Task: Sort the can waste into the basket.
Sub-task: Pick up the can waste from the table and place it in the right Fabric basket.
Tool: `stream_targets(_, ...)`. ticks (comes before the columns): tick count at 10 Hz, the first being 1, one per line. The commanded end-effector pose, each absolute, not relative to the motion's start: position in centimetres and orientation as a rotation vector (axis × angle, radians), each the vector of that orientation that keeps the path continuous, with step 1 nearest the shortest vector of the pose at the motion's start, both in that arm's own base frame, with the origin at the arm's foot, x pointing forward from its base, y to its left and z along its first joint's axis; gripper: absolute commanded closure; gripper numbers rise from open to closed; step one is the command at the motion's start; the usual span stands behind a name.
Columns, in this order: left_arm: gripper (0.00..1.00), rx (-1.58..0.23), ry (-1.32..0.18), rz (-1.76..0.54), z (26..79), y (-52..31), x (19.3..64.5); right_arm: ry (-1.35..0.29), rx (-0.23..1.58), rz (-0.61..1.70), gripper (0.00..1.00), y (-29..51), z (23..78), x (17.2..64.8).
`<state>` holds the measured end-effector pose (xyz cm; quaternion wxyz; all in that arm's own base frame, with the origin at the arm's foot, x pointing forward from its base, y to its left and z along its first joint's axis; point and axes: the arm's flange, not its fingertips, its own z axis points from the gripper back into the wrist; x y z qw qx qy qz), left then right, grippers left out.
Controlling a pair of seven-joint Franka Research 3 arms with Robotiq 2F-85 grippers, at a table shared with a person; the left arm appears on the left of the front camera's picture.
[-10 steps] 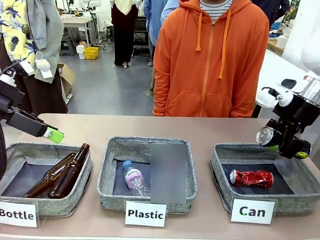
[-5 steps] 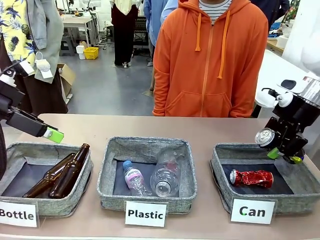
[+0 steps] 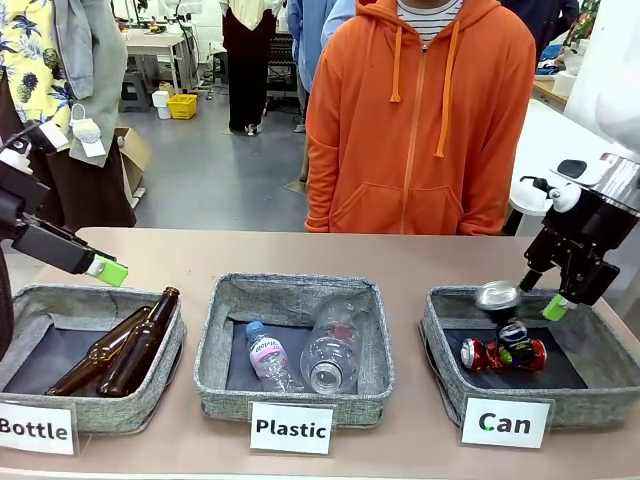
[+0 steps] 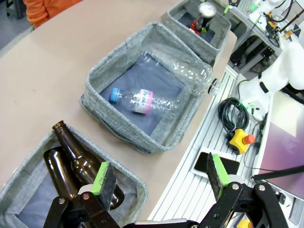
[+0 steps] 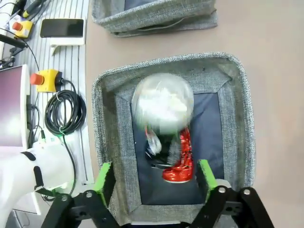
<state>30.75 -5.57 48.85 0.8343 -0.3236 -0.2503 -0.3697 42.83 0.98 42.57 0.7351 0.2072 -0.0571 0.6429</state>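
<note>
My right gripper (image 3: 547, 292) hangs wide open and empty above the far side of the Can basket (image 3: 450, 352), the black can (image 3: 503, 315) below it.

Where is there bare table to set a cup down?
The strip of table between the baskets and the person is bare. The gaps between baskets are narrow. The Can basket is crowded: black can on red can.

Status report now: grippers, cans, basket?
Both grippers open, left, right. Black can dropping free onto red can in Can basket. Nothing in the way.
</note>
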Motion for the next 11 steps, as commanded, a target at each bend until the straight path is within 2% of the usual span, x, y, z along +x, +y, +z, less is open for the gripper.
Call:
stream_targets(1, 0.00, -0.696, -0.551, -0.794, 48.4, -5.5, 30.7, -0.116, 0.496, 1.397, 0.00, 1.0, 43.1, 43.8)
stream_targets(4, 0.00, -0.696, -0.551, -0.794, 48.4, -5.5, 30.7, -0.157, 0.636, 1.342, 0.00, 1.2, 43.3, 44.8)
stream_targets(5, 0.00, -0.696, -0.551, -0.794, 48.4, -5.5, 30.7, -0.253, 0.722, 1.242, 0.00, 1.7, 43.4, 45.3)
stream_targets(6, 0.00, -0.696, -0.551, -0.794, 48.4, -5.5, 30.7, -0.443, 0.852, 1.123, 0.00, 2.8, 43.4, 46.0)
stream_targets(7, 0.00, -0.696, -0.551, -0.794, 48.4, -5.5, 30.7, -0.503, 1.007, 0.939, 0.00, 3.6, 43.5, 46.3)
stream_targets(8, 0.00, -0.696, -0.551, -0.794, 48.4, -5.5, 30.7, -0.399, 1.179, 0.799, 0.00, 3.8, 43.6, 46.3)
stream_targets(10, 0.00, -0.696, -0.551, -0.794, 48.4, -5.5, 30.7, -0.444, 1.169, 0.562, 0.00, 3.7, 43.0, 47.6)
stream_targets(11, 0.00, -0.696, -0.551, -0.794, 48.4, -5.5, 30.7, -0.431, 1.173, 0.565, 0.00, 3.8, 42.7, 47.6)
